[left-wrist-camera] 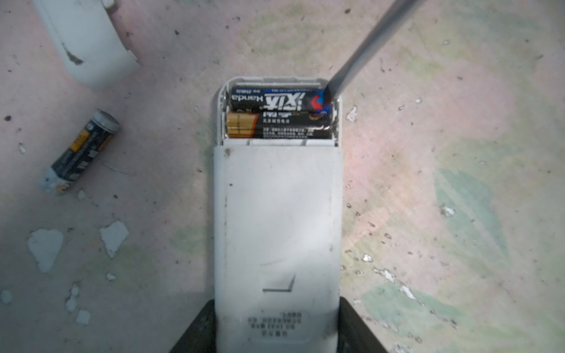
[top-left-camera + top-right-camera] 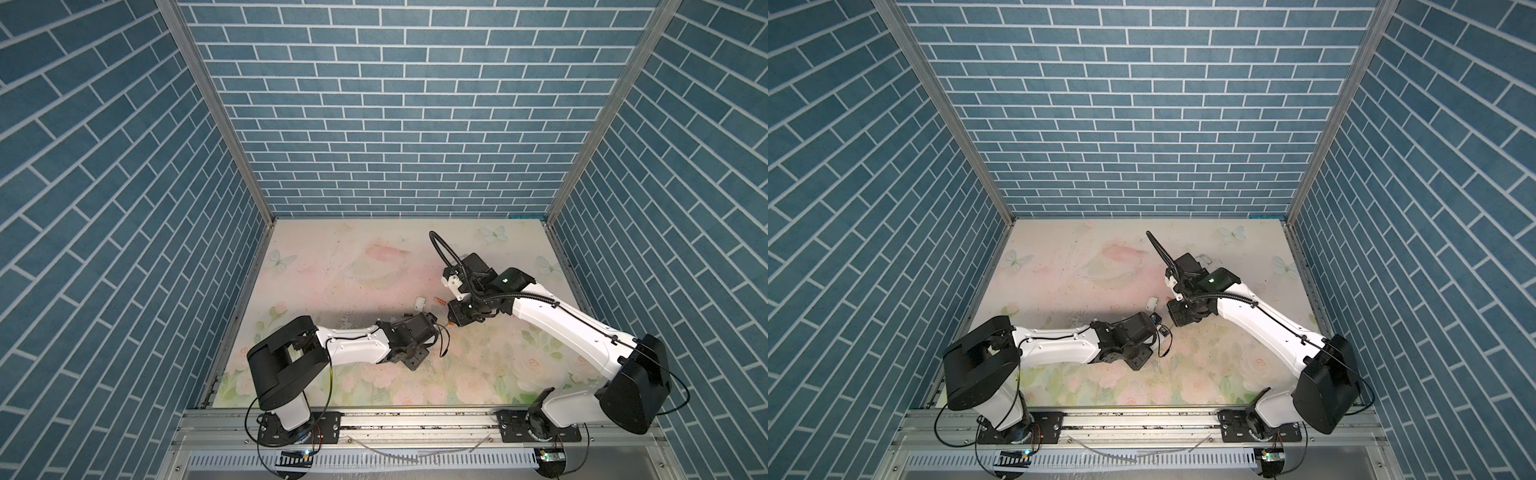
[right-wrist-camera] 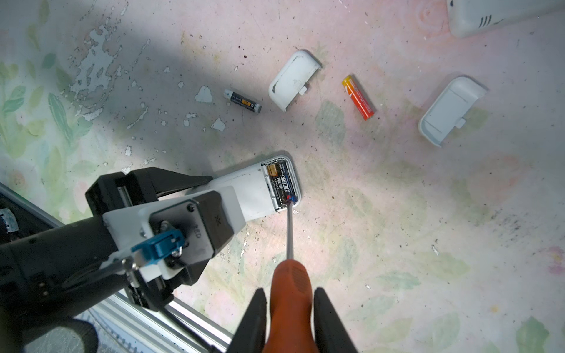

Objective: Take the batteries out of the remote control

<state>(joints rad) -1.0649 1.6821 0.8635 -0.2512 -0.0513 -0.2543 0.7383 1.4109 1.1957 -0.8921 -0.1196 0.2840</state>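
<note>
Task, as I judge it, about half done. My left gripper (image 1: 276,305) is clamping the remote control (image 1: 276,214) by its long sides, back face up, low at the table (image 3: 397,214). My right gripper (image 3: 290,305) is grasping the screwdriver (image 3: 289,235) by its orange handle.

The battery compartment is standing open. Two batteries are lying loose on the table, a dark battery (image 3: 243,101) and an orange battery (image 3: 358,97), either side of a white cover (image 3: 293,80); a second cover (image 3: 449,110) is lying further off.

Two batteries are sitting side by side in the compartment, the end battery (image 1: 275,99) and the inner battery (image 1: 275,125). I am setting the screwdriver tip against one end of the end battery, apparently to lever it out; the inner battery is waiting its turn.
</note>
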